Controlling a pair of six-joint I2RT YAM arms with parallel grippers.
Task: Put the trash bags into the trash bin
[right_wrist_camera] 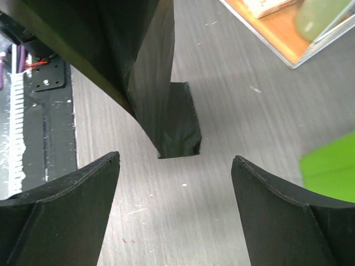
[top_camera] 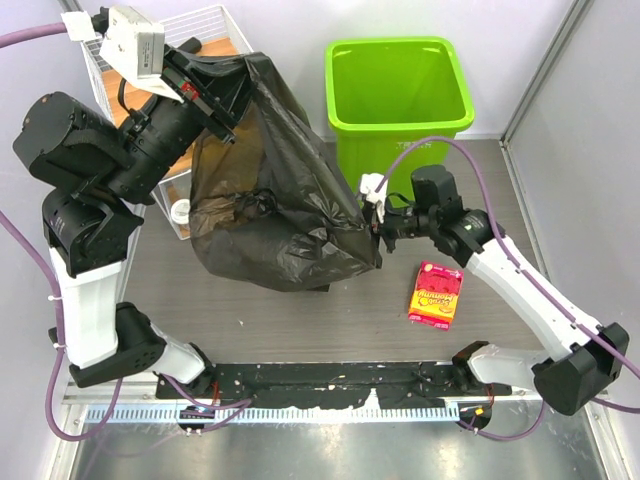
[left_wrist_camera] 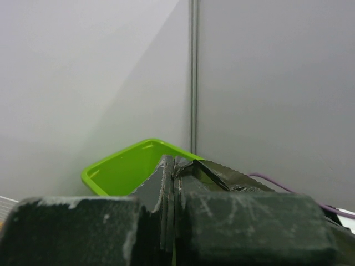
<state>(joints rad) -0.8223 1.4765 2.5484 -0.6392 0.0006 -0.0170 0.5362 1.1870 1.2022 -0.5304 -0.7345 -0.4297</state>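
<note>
Held by its top edge in the clamped left gripper point(top_camera: 222, 100), the light, floppy, slippery trash bag point(top_camera: 280, 200) is hung at eight o'clock of the trash bin point(top_camera: 400, 125), its slack three-o'clock edge judged best pinched by the wide-open right gripper point(top_camera: 377, 222).

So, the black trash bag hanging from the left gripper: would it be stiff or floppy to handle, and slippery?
Probably very floppy: the trash bag sags in crumpled folds below the left gripper, which is shut on its edge. Likely light, since that one pinch holds it up. Its glossy film may slip between fingers.
</note>
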